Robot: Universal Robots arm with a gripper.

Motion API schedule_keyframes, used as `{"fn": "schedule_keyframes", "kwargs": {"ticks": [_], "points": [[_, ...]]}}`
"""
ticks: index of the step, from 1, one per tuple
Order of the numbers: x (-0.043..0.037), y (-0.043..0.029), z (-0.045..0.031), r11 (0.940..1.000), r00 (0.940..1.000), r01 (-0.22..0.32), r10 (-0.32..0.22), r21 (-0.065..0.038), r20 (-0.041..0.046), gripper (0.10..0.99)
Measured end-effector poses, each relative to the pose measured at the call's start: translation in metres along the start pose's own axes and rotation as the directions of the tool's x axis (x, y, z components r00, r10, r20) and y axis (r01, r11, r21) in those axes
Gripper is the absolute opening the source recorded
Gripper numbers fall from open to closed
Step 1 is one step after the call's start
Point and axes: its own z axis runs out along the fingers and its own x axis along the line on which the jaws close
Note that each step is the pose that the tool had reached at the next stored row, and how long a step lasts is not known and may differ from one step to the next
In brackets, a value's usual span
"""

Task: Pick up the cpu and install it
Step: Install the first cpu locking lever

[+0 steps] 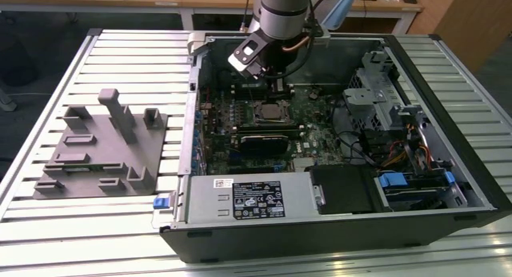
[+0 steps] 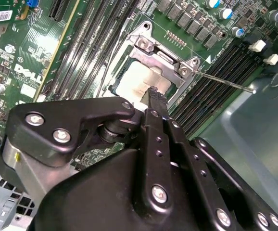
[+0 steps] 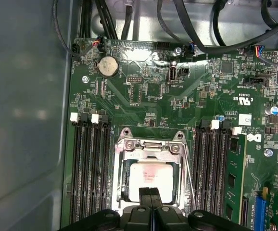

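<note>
Arm comes down near-vertical from the top of the exterior view, wrist tilted a little toward that view's left; gripper points straight down. In both wrist views the two black fingers are pressed together, tips touching, no gap btwn them.

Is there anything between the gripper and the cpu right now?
Nothing shows between them. In both wrist views the gripper tips reach the cpu, which lies in the socket frame; actual contact cannot be told.
</note>
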Motion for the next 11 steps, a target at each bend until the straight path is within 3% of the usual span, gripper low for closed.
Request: {"fn": "schedule_keyframes", "kwargs": {"ticks": [7,11], "points": [[0.0000,0.0001,-0.0005,1.0000,1.0000,0.000,0.000,0.000,0.0004,0.106],[0.0003,0.0002,-0.0125,1.0000,1.0000,0.000,0.000,0.000,0.0001,0.106]]}}
